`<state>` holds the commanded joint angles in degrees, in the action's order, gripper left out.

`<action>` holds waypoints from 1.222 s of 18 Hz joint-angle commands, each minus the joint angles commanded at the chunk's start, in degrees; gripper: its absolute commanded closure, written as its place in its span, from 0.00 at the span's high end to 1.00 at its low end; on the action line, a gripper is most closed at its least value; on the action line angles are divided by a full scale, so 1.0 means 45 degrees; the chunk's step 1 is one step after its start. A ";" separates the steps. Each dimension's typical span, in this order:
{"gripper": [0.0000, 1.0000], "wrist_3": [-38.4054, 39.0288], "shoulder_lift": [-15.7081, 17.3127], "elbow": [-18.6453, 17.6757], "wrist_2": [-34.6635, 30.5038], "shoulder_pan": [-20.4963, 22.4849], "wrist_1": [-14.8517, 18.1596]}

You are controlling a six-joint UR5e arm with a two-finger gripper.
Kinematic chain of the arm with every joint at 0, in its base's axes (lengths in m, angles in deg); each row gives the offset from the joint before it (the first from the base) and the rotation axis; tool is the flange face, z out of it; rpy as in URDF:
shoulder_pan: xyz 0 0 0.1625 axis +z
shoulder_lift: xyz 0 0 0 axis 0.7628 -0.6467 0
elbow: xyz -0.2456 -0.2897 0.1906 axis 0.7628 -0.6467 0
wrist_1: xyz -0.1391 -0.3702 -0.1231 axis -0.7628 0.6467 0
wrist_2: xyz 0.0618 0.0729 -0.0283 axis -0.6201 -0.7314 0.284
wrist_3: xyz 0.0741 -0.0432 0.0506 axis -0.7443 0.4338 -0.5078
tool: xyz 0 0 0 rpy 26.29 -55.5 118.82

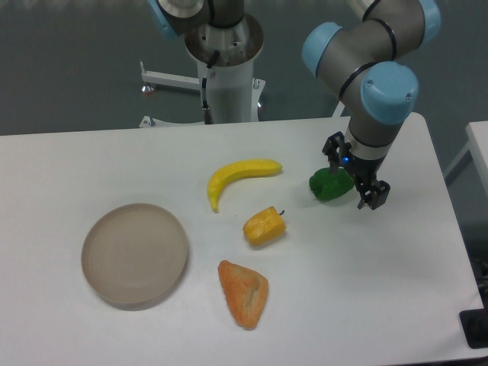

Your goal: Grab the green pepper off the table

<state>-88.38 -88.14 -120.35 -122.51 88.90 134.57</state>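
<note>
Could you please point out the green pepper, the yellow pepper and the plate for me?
green pepper [329, 185], fixed camera view, on its glossy top.
yellow pepper [264, 226], fixed camera view, on the middle of its body.
plate [107, 290], fixed camera view, on its front rim.

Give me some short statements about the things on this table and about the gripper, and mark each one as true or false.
1. The green pepper lies on the table below the gripper. True.
2. The banana lies on the plate. False: the banana lies on the table, apart from the plate, and the plate holds nothing.
3. The yellow pepper lies between the banana and the orange piece. True.
4. The gripper has lifted the green pepper high above the table. False: the pepper appears to rest on the table, with the gripper's fingers open, well above it.
5. The plate is at the right end of the table in the picture. False: it is at the left.
</note>
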 joint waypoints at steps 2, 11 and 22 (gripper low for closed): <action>1.00 -0.0039 0.0000 0.0020 -0.0078 0.0000 0.0019; 1.00 -0.0719 0.0156 -0.0253 -0.0059 0.0292 0.0058; 1.00 -0.3613 0.0449 -0.2167 -0.0058 0.1055 -0.0156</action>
<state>-104.64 -86.12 -130.10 -122.77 93.64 133.87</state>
